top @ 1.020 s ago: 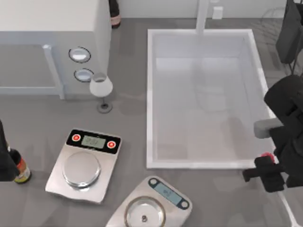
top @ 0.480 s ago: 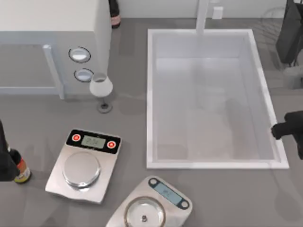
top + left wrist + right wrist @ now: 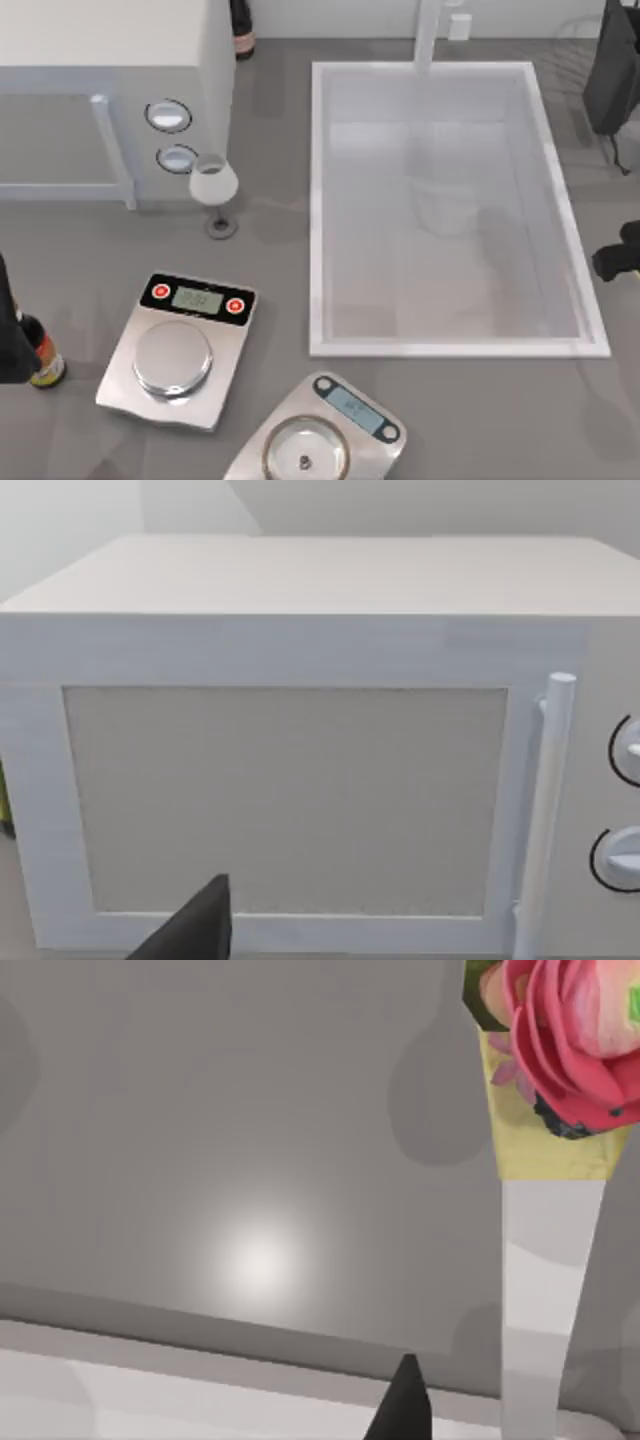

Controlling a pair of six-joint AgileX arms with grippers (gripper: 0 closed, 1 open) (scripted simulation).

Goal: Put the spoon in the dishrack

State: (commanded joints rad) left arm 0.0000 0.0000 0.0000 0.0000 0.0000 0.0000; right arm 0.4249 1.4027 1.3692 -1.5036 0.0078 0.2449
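The spoon hangs close in the right wrist view, its cream-white handle (image 3: 545, 1290) running up to a red-pink end with a yellow patch (image 3: 565, 1050), above the grey counter. My right gripper (image 3: 618, 262) is at the table's right edge beside the sink, shut on the spoon; one dark fingertip (image 3: 402, 1405) shows. The dishrack (image 3: 572, 30) appears as faint thin wires at the back right corner, partly seen. My left arm (image 3: 8, 345) is parked at the left edge, facing the microwave door (image 3: 285, 800).
A large white sink basin (image 3: 316, 200) with a faucet (image 3: 428, 35) fills the middle right. A microwave (image 3: 100, 40), a wine glass (image 3: 214, 190), two scales (image 3: 175, 350) (image 3: 320, 440) and a bottle (image 3: 44, 365) stand to the left. A dark object is at the back right.
My right gripper has lifted from the sink's front right corner and moved right and toward the back, now mostly past the view's right edge. The left arm has not moved.
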